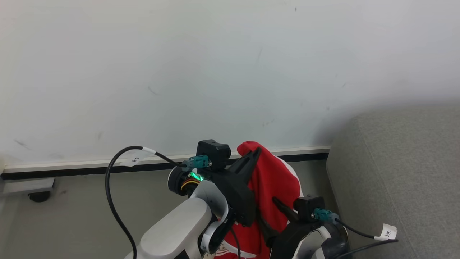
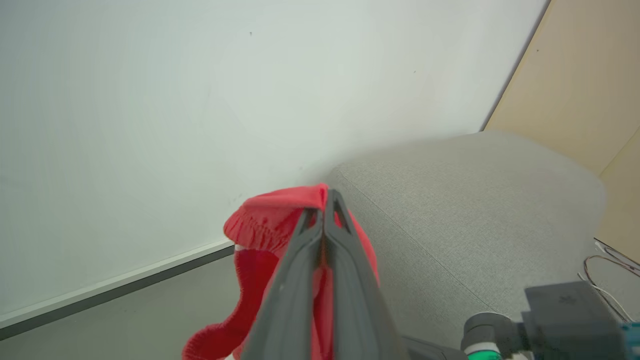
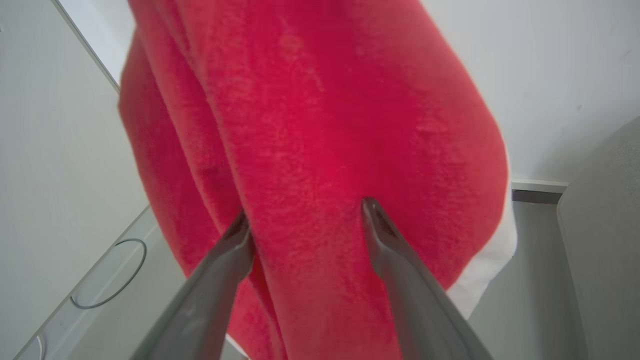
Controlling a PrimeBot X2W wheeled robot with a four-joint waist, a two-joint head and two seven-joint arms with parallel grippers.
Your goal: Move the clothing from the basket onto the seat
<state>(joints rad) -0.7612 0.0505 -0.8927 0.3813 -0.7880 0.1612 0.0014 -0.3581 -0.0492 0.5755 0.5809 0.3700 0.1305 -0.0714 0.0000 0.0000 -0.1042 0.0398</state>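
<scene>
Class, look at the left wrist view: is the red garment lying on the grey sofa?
No, the red garment hangs pinched in the shut left gripper, beside the grey sofa rather than on it.

Setting: bare test room or lab corner, with one piece of sitting-room furniture. Scuffed white wall is running plain along the back. White skirting with a dark strip is meeting a smooth grey floor. Grey sofa is standing against the wall. Beige panel is closing the corner behind it. Loose cables are lying near the sofa. Castored grey platform is sitting at the left.
</scene>
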